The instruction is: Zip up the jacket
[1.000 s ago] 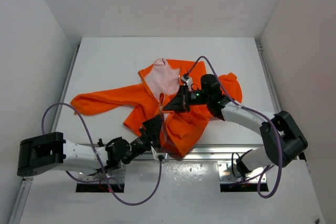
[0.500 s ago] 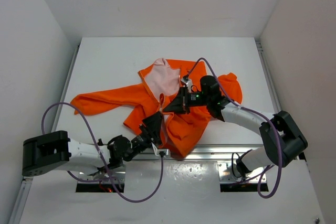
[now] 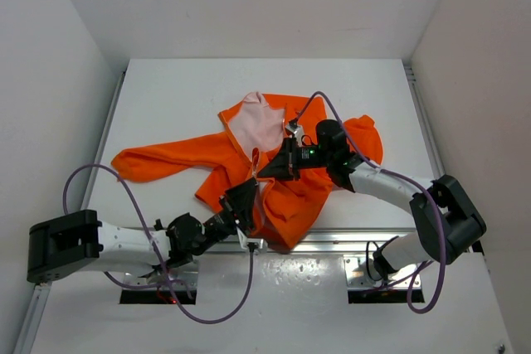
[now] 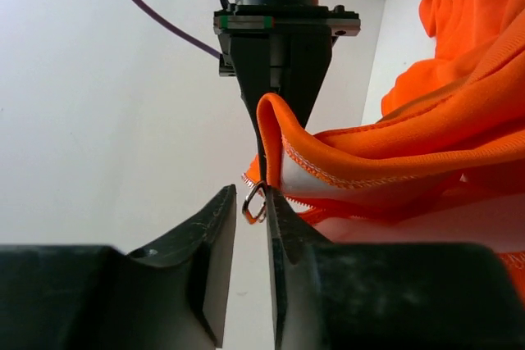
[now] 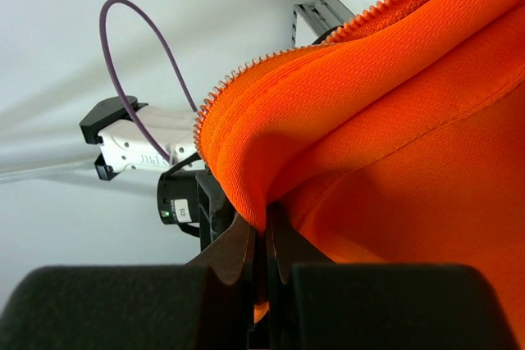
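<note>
Now the right gripper (image 5: 261, 234) pinches the jacket (image 5: 394, 120); the left gripper (image 4: 248, 209), slightly parted around the zipper pull (image 4: 254, 202), must clamp

No readable text from where I'm standing. Candidates are a small dark marking (image 5: 152, 159) and a small motor label on the left arm (image 5: 131, 138), seen in the right wrist view. Too blurred to make out.
</note>
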